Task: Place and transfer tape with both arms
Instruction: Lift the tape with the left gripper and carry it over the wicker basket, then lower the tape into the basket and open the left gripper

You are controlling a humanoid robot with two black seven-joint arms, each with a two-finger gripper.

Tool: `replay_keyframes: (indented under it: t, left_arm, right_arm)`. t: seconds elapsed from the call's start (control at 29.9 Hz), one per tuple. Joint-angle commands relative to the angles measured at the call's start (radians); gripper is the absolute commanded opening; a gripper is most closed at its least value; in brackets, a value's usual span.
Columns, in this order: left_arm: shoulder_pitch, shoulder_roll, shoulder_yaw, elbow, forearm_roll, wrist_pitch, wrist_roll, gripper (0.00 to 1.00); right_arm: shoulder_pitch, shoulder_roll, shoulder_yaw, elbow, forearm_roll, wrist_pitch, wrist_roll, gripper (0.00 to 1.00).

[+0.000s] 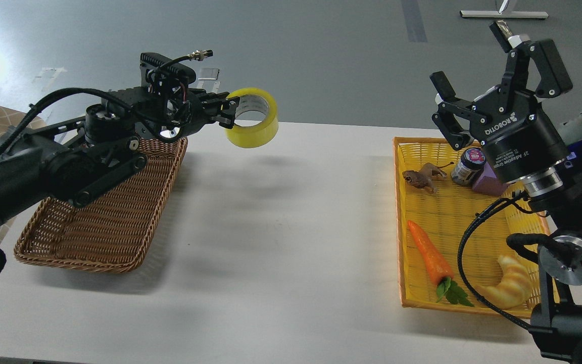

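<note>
Upper right, my right pincer (478,76) hangs released above the yellow basket (398,202). Upper left, my left pincer (228,112) grasps the tape (256,132), well apart across the counter (281,242).

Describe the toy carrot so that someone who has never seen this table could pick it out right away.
Look at the yellow basket at the right end of the white table. The carrot lies along the basket's left side, in its near half, leaves toward you. It is the only orange thing there, long and tapered with green leaves, unlike the pale curved croissant to its right.
</note>
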Motion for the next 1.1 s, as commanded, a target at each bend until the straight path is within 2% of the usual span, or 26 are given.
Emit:
replay_keyframes:
  t: [0.0, 0.17, 0.27, 0.37, 0.47, 0.57, 0.77, 0.97, 1.07]
  left_arm:
    - [0.013, 0.108, -0.003, -0.023, -0.018, 0.003, -0.020, 0.00]
    - [0.025, 0.239, 0.008, -0.023, -0.043, 0.009, -0.102, 0.00]
    - [0.064, 0.288, 0.008, -0.014, -0.046, 0.014, -0.122, 0.00]
    - [0.132, 0.319, 0.008, -0.005, -0.056, 0.055, -0.136, 0.00]
    - [0.204, 0.331, 0.005, 0.011, -0.058, 0.108, -0.143, 0.00]
    - [0.262, 0.332, 0.002, 0.066, -0.064, 0.159, -0.183, 0.00]
    - [0.305, 0.319, 0.010, 0.170, -0.138, 0.181, -0.247, 0.00]
    - [0.379, 0.312, 0.008, 0.238, -0.144, 0.228, -0.287, 0.00]
    - [0.411, 0.302, 0.007, 0.247, -0.145, 0.256, -0.292, 0.00]
  right_arm:
    - [0.000, 0.000, 0.000, -0.002, 0.000, 0.001, 0.000, 1.00]
    - [0.001, 0.000, -0.003, -0.004, 0.000, 0.001, 0.000, 1.00]
    - [0.001, 0.000, -0.003, -0.004, 0.000, 0.001, 0.000, 1.00]
    - [0.000, 0.000, -0.005, -0.004, 0.000, 0.001, 0.000, 1.00]
    - [0.000, 0.000, -0.005, -0.004, 0.000, 0.001, 0.000, 1.00]
    - [0.000, 0.000, -0.005, -0.004, 0.000, 0.001, 0.000, 1.00]
    - [-0.002, 0.000, -0.005, -0.004, 0.000, 0.002, -0.001, 1.00]
    - [-0.005, 0.000, -0.006, -0.002, 0.000, 0.001, -0.001, 1.00]
    - [-0.006, 0.000, -0.006, -0.001, 0.000, 0.001, -0.001, 1.00]
